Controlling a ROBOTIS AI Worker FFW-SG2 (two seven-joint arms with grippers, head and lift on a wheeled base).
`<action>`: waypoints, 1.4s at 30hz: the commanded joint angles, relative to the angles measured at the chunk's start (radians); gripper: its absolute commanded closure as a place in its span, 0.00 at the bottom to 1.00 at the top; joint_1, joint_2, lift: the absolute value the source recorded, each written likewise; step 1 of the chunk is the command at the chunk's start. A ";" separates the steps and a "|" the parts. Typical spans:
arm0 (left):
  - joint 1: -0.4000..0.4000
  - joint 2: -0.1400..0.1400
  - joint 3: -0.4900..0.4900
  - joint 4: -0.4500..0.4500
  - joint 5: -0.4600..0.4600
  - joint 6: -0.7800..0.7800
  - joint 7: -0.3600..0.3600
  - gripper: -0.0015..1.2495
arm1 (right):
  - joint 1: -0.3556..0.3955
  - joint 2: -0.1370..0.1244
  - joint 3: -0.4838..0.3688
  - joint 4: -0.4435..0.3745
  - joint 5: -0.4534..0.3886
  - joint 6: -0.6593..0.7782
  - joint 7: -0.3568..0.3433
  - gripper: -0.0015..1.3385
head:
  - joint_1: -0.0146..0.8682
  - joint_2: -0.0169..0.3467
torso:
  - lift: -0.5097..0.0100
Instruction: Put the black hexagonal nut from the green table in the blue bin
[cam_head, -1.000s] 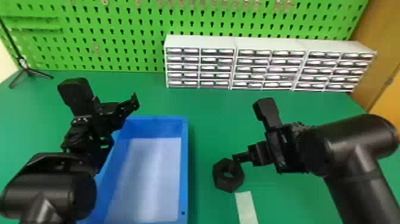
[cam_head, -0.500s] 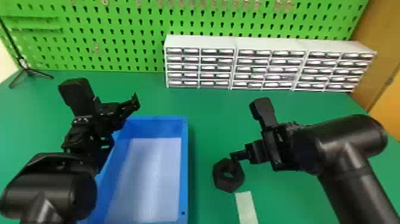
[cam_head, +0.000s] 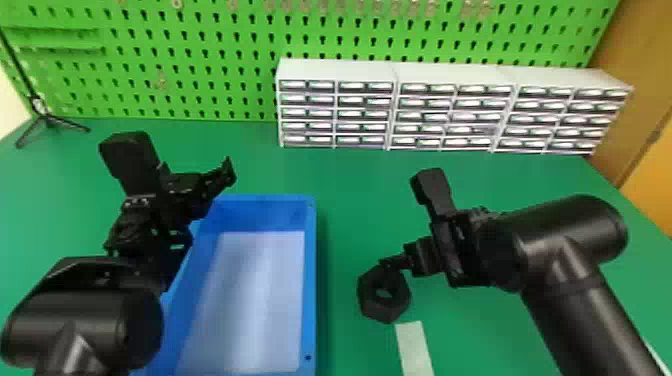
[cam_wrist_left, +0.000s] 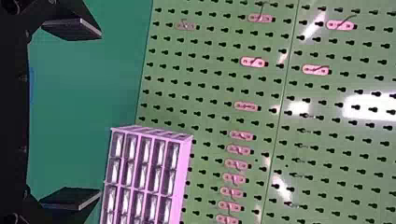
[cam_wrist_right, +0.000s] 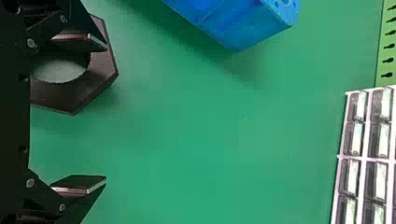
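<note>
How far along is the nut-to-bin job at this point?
Done: none of the transfer yet; the black hexagonal nut lies on the green table, outside the blue bin.
In hand: lining up, it seems. The right tool is open, one finger overlapping the nut in its wrist view, without a grip.
Left: grasp, lift, carry and release.

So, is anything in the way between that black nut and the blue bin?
Nothing visible on the green table between them, just the side wall of the blue bin, which the black nut must likely clear.
</note>
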 joint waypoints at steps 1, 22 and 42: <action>0.000 0.000 0.000 0.000 0.000 0.000 0.000 0.08 | -0.005 0.001 0.011 0.025 0.000 -0.014 0.006 0.21 | 0.80 0.07 | 0.79; 0.000 0.000 0.002 0.002 0.000 0.000 -0.002 0.08 | -0.011 -0.002 0.034 0.074 0.031 -0.017 0.038 0.21 | 0.80 0.07 | 0.79; 0.001 0.000 0.002 0.005 0.002 0.000 -0.005 0.08 | -0.008 -0.002 0.049 0.097 0.066 -0.020 0.069 0.21 | 0.80 0.07 | 0.79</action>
